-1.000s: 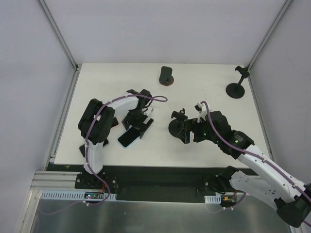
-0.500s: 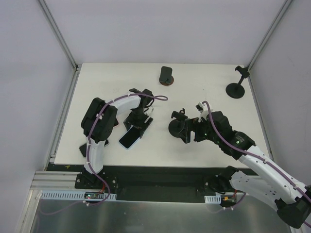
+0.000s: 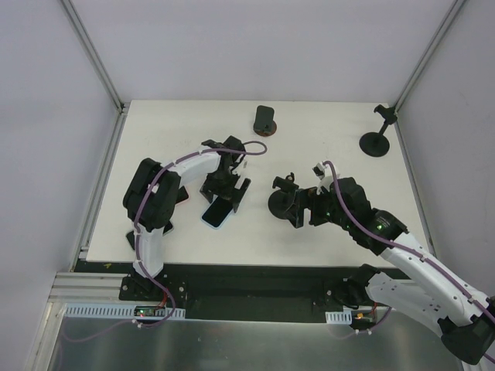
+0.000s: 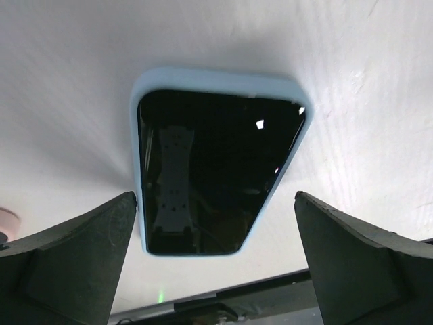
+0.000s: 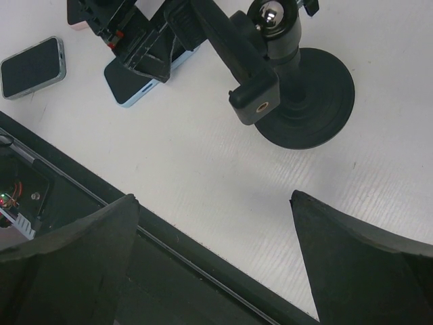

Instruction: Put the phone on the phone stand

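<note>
Top view: hovering the left claw [image 3: 225, 195], spread wide, over the phone [image 3: 216, 215], which is lying flat on the table [image 3: 325, 154], turned and shifted rightward since a second ago, apart from the phone stand [image 3: 277, 202]. Keeping the right claw [image 3: 294, 207] spread beside that stand. Counting three stands: adding a far stand [image 3: 265, 121] and a corner stand [image 3: 377, 137].

Left wrist: framing the phone between parted fingers [image 4: 81, 257].

Right wrist: showing three phones, counting two other phones [image 5: 30, 66], and one stand.

A white table [image 3: 332, 154] stands inside a booth of plain, pale grey walls [image 3: 255, 46], seen from above under soft, even light. Two slim metal posts [image 3: 93, 54] rise from the table's far corners. A black strip [image 3: 255, 280] runs along the table's near edge, with a brushed metal sheet [image 3: 255, 348] just below it.
</note>
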Controlling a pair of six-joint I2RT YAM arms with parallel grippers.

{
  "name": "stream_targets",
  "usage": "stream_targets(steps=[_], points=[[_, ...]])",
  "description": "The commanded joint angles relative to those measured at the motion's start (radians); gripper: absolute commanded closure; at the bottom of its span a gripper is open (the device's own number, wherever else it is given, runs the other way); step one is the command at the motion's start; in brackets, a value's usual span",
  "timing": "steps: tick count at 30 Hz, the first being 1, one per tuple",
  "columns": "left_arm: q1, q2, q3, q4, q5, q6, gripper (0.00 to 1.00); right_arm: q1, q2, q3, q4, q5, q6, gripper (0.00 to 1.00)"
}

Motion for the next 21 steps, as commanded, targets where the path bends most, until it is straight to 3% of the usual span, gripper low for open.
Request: stream_targets(steps=[1,11,14,21], points=[[-0.015,-0.071,-0.086,-0.017,-0.039,0.007,0.01,0.005,-0.021,0.012,0.039,0.02,-0.005,0.04],[-0.034,0.012,-0.067,-0.047,-0.094,0.05,0.01,0.003,-0.042,0.001,0.036,0.023,-0.004,0.04],[-0.029,0.044,-0.037,-0.051,-0.094,0.053,0.06,0.003,-0.029,0.008,0.04,0.018,-0.002,0.04],[-0.029,0.087,-0.023,-0.06,-0.096,0.06,0.38,0.003,-0.004,0.042,0.02,0.061,-0.002,0.04]])
